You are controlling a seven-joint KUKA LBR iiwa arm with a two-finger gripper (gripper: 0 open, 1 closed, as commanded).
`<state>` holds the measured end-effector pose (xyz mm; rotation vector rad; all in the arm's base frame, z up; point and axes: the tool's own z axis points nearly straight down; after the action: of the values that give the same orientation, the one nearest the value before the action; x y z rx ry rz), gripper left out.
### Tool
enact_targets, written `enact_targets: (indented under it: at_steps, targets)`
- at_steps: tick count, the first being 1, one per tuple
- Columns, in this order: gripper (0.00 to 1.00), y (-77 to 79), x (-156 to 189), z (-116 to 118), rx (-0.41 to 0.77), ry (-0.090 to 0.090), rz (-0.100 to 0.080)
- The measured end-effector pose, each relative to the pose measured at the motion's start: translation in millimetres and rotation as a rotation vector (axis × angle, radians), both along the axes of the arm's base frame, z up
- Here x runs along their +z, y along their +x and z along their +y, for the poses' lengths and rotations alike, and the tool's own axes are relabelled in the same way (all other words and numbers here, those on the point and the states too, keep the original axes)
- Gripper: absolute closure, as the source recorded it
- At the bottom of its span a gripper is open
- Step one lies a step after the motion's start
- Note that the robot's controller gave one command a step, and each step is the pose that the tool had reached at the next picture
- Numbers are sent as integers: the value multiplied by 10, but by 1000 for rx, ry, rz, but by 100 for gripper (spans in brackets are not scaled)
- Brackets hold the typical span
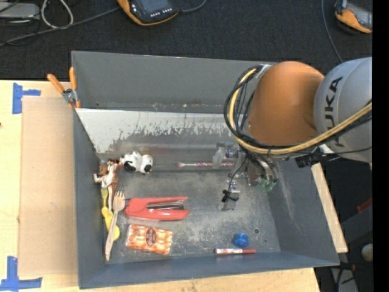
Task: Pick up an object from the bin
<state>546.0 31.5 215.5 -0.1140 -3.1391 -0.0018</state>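
Grey metal makes up the bin (182, 84), and its floor is scuffed and dusted pale, with white streaks running down the back wall. The pincer (229, 198) hangs below the arm (282, 102) over a bare patch of floor, right of the middle. It pinches nothing that I can see, and I cannot tell whether it is spread or pressed together.

No object is underneath it, so the first thing to settle is a target. The nearest are a blue cap (240, 239) and a red pen (234, 250) toward the front wall, with a red stapler (157, 208) to the left. The cap looks the best choice, since it has clear floor round it except in front, where the pen lies right beside it. The pen lies close along the front wall, which I judge would crowd the approach. To do the step well, centre over the cap, come straight down until just short of the floor, and close evenly so the cap is not flicked away. Smooth metal will probably let a small light object skid.

Along the left wall a cow (137, 162), a fork (115, 221) and a packet (149, 239) lie close together, well apart from the pincer.

Beyond the bin is a black mat (243, 23) with cables (58, 8) and an orange-rimmed controller (146, 3).
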Motion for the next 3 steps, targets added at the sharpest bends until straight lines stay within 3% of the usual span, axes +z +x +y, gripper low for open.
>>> enact_targets:
  at_steps: [1,2,3]
  targets:
    - [0,-293,-516,-143,68,-4,6]
    - [0,-262,-794,502,25,-1,-2]
    - [0,-356,-479,832,69,-4,0]
